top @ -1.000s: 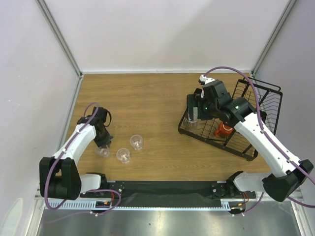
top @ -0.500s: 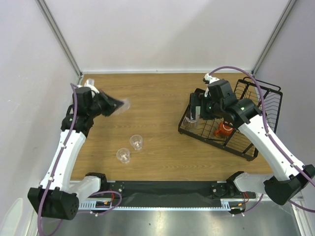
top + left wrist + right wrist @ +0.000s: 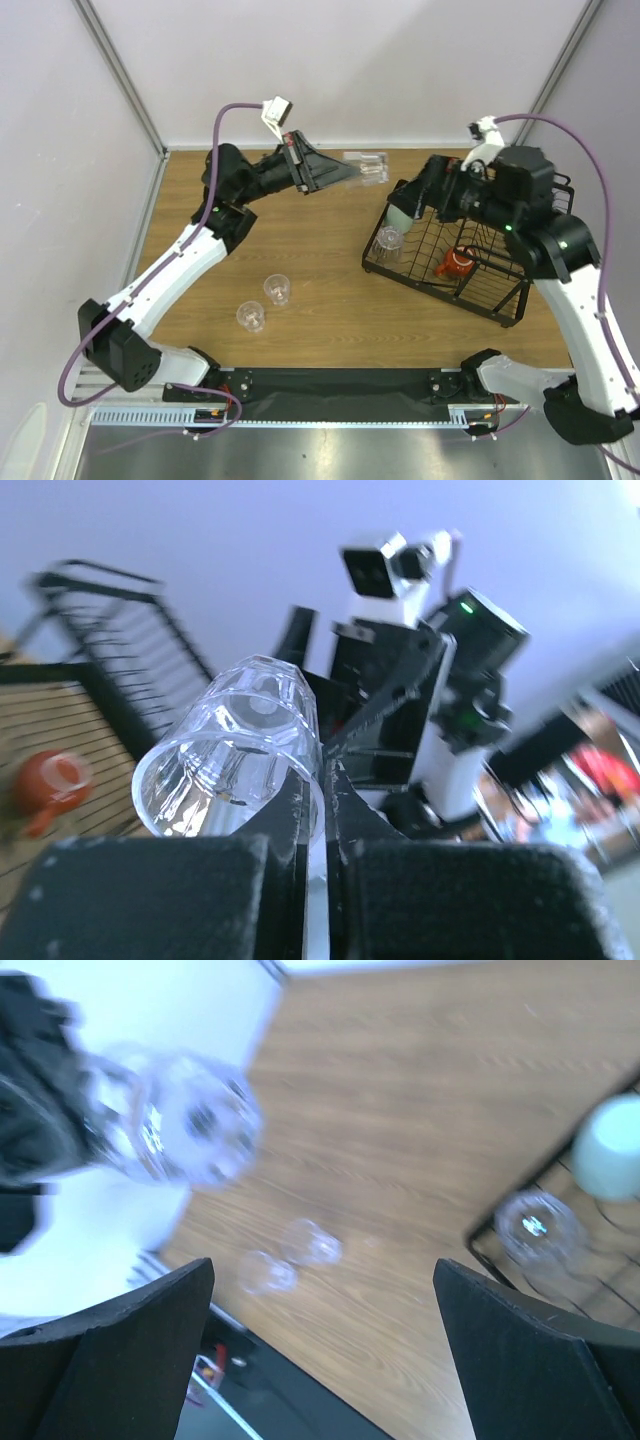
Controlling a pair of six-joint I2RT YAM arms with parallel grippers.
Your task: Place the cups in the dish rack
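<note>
Tumbler [image 3: 366, 166] lifted, wood table [image 3: 300, 225], white walls [image 3: 330, 70]

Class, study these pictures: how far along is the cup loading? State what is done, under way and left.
Done: a mint-green cup, a clear tumbler and the orange mug sit in the dish rack. In hand: the left pincer grips another tumbler in the air near the rack; the right pincer is open and empty. Left: two tumblers stand on the table.
</note>
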